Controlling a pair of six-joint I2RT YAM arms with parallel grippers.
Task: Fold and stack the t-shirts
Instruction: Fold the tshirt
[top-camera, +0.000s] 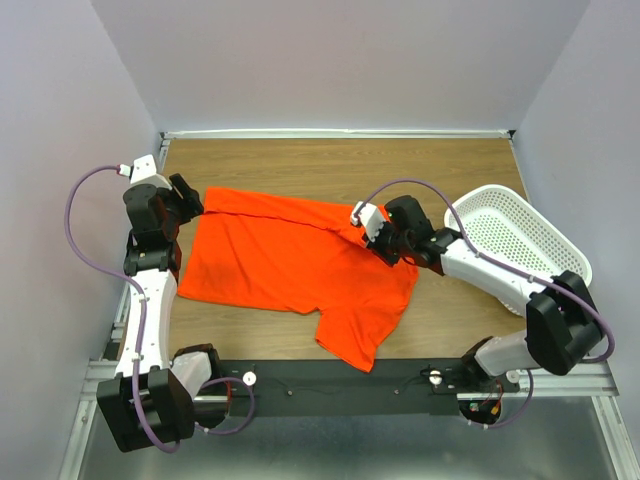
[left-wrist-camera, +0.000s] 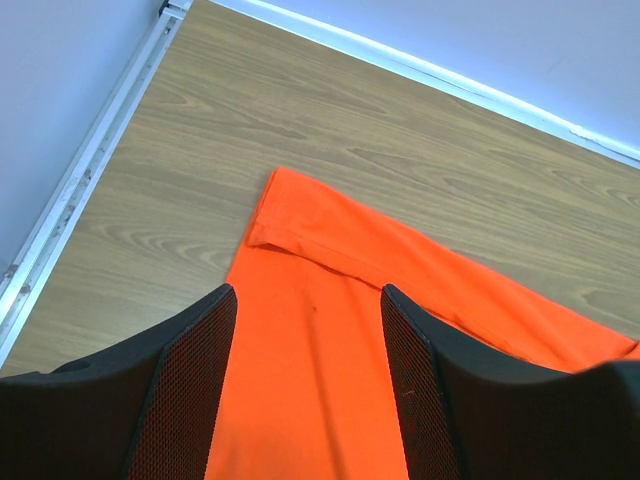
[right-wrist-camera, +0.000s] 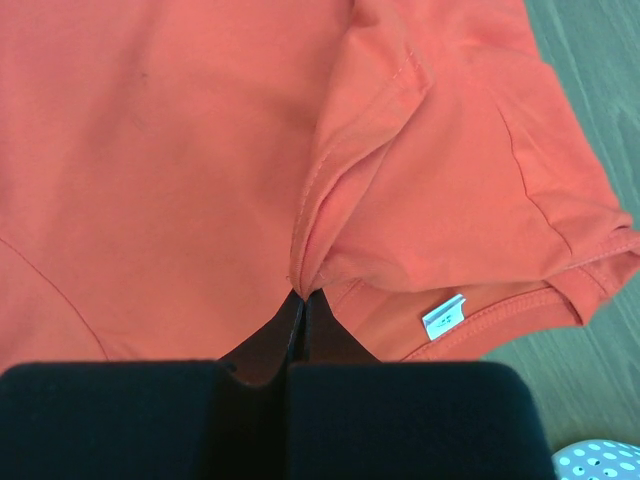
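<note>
One bright orange t-shirt (top-camera: 280, 260) lies spread on the wooden table, partly folded along its far edge, a sleeve hanging toward the near edge. My right gripper (top-camera: 368, 236) is shut on a pinched fold of the t-shirt (right-wrist-camera: 400, 150) near the collar; its tips (right-wrist-camera: 303, 296) hold the hem, and the white label (right-wrist-camera: 443, 316) shows just right of them. My left gripper (top-camera: 192, 205) is open over the shirt's far-left corner, its mesh-padded fingers (left-wrist-camera: 190, 390) straddling flat orange cloth (left-wrist-camera: 310, 380) with nothing held.
A white perforated basket (top-camera: 520, 238) stands at the right, partly behind my right arm. Bare wood (left-wrist-camera: 200, 170) lies beyond the shirt's corner, bounded by a metal rail (left-wrist-camera: 80, 190) along the left wall and the back wall.
</note>
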